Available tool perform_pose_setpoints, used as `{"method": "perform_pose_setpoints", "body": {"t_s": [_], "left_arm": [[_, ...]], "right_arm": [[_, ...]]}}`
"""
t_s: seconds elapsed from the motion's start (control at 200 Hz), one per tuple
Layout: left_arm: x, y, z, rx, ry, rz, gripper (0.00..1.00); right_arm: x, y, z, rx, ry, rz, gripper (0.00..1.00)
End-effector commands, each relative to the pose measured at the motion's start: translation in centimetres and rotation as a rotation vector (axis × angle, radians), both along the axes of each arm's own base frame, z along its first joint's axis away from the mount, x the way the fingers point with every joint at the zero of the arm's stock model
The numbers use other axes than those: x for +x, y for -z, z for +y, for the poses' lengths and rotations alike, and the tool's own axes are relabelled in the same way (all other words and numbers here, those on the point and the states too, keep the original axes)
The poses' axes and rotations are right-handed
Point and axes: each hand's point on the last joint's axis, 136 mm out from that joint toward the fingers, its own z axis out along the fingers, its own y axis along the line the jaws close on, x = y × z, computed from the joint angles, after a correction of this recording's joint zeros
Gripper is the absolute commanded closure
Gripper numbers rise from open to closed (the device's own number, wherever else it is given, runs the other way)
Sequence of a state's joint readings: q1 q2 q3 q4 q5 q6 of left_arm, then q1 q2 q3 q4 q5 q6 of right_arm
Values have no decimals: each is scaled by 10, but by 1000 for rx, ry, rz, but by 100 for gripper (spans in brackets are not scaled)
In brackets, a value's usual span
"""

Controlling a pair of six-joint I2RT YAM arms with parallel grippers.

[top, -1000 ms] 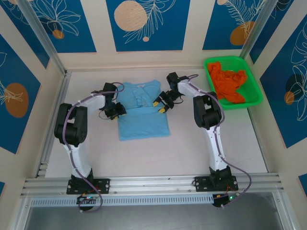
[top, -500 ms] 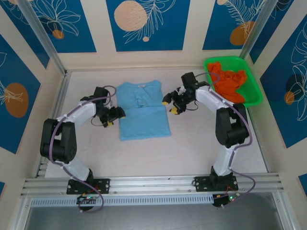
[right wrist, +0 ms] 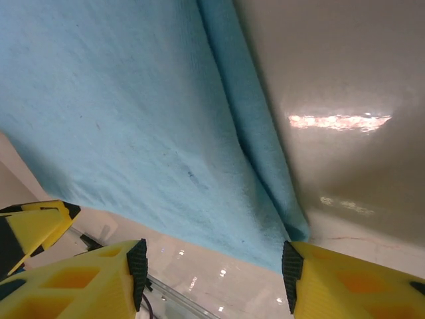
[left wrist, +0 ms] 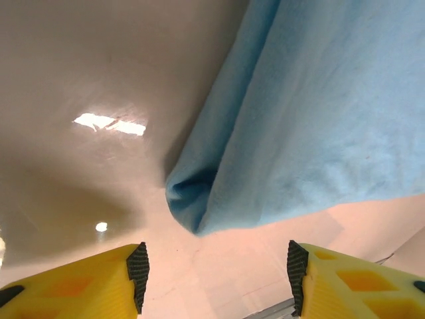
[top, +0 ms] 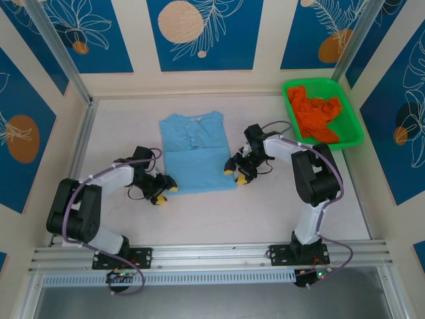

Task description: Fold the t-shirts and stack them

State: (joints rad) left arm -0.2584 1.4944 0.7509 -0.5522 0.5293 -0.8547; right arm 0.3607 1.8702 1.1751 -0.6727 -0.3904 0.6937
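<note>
The light blue t-shirt (top: 195, 151) lies flat on the table, partly folded, its lettering hidden. Its near left corner (left wrist: 192, 199) shows in the left wrist view, its near right corner (right wrist: 285, 226) in the right wrist view. My left gripper (top: 163, 193) is open at the shirt's near left corner, with bare table between its fingers (left wrist: 138, 269). My right gripper (top: 236, 174) is open at the near right corner, cloth edge just beyond its fingers (right wrist: 289, 266). The orange t-shirt (top: 317, 114) lies crumpled in the green basket (top: 348, 143).
The green basket stands at the back right, beside the right wall. The table (top: 265, 212) runs bare from the shirt to the aluminium rail (top: 212, 256) at the near edge. A metal frame (top: 83, 143) lines the left side.
Both grippers have moved from the shirt's middle sides toward me, down to its near corners. The shirt looks about the same. The orange shirt has not moved.
</note>
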Motion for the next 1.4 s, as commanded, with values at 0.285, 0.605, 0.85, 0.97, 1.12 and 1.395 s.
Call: {"method": "perform_pose_setpoints", "body": {"t_s": [0.285,0.605,0.85,0.97,1.12,1.395], "left_arm": [[5,11,2,-10,-141,5,52],[16,22,-3,-45,-198,15,65],[13,32,6,10,-208,36,78],[15,33,12,50,-205,34,93],[14,30,26,162,-124,41,100],[-12,12,24,244,113,43,100]], "right_arm": [[-24,22,-14,-72,44,70,43],[-30,32,-15,-108,57,109,56],[-34,37,-16,-150,69,114,75],[-32,38,-18,-170,69,108,89],[-31,33,-22,-191,42,98,100],[-63,21,-24,-171,-39,108,100]]}}
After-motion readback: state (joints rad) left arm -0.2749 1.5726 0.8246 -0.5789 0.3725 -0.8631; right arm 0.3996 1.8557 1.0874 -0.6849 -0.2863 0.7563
